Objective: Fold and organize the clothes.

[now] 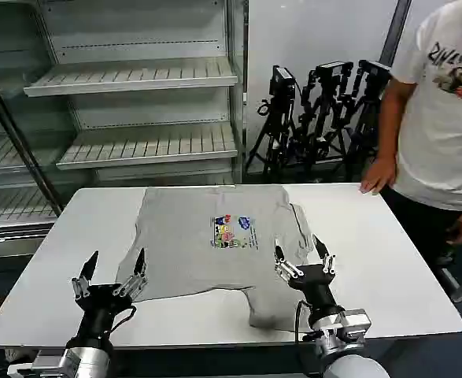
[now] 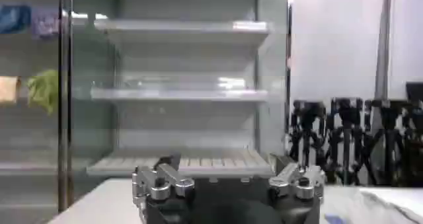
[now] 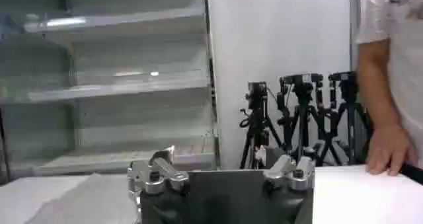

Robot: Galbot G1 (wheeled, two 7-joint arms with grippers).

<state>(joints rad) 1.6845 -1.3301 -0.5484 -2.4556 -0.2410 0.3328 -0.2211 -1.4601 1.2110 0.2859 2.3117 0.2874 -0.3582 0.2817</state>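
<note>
Grey T-shirt [image 1: 215,236] is spread mid-table [image 1: 388,260], its near right corner rumpled. Fingers are held spread on both grippers: left gripper [image 1: 110,273] at the shirt's near left hem, right gripper [image 1: 302,257] at its right sleeve.

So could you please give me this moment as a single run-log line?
T-shirt: spread on table, unfolded | left end effector: open, near hem corner | right end effector: open, near other corner | nothing held

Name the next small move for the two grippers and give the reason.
Probably lower both to the near hem: the grey T-shirt lies flat and unfolded on the white table, with the left gripper and right gripper open, holding nothing.
</note>
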